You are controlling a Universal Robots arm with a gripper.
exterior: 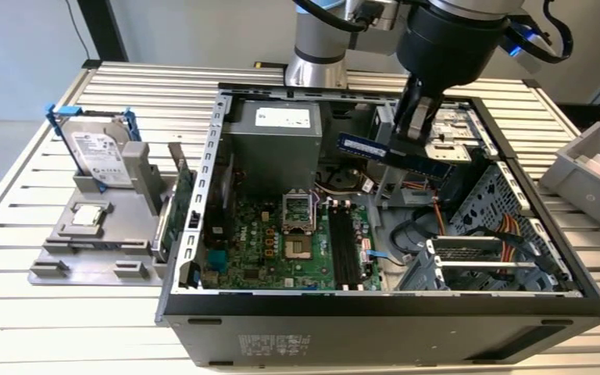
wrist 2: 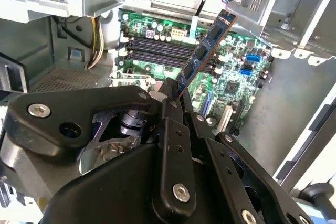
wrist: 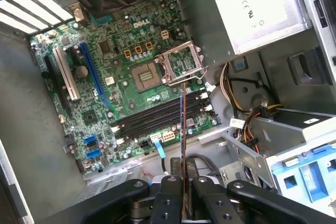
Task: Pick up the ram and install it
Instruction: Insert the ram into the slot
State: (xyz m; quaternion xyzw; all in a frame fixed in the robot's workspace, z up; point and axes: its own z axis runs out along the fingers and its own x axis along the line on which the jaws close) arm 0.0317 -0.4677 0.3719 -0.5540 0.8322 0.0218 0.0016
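Observation:
The ram (exterior: 394, 153) is a long dark-blue stick held level in the air above the open computer case (exterior: 383, 301), over the back right of the motherboard (exterior: 269, 242). My gripper (exterior: 415, 129) is shut on it from above, gripping it near its middle. In both wrist views the ram (wrist 2: 207, 45) (wrist: 182, 129) sticks out from between the black fingers (wrist 2: 169, 124) (wrist: 169, 198) of the gripper (wrist 2: 177, 92) (wrist: 182, 182). The black memory slots (exterior: 344, 250) (wrist 2: 157, 51) (wrist: 157, 116) lie below with nothing in them.
A hard drive in a blue bracket (exterior: 102, 152) stands on a grey fixture (exterior: 91, 234) at the exterior view's left, with a green card (exterior: 182, 199) beside the case wall. The power supply (exterior: 274, 137), drive cage (exterior: 498, 234) and cables (exterior: 508, 230) crowd the case. A grey bin (exterior: 592, 183) sits at the right.

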